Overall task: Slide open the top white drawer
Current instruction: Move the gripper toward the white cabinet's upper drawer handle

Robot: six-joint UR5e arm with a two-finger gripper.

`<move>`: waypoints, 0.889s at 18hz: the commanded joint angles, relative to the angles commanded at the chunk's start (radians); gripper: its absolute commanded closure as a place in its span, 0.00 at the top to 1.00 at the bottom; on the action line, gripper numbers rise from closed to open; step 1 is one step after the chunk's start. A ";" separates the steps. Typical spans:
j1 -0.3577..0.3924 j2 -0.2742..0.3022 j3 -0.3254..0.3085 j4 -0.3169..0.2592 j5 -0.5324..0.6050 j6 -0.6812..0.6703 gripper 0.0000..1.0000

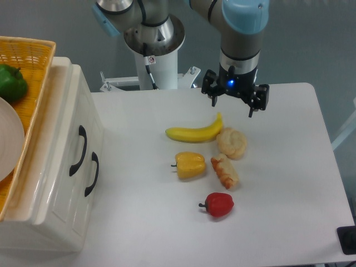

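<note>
Your gripper [232,103] hangs above the banana [194,132], fingers spread wide, holding nothing; the top white drawer [67,139] sits shut; everything's left.

Left edge crops the wicker basket [39,83], plate [8,142] and green pepper [11,82]

Top white drawer [71,146], glossy cream, curved black handle, closed, cabinet's right side

drawers 2 [65,139] | peppers 3 [190,165] | banana 1 [194,132] | pastries 2 [232,142] | basket 1 [39,78] | plate 1 [8,142]
</note>
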 joint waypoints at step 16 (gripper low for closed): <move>-0.093 -0.011 0.014 0.028 -0.121 -0.445 1.00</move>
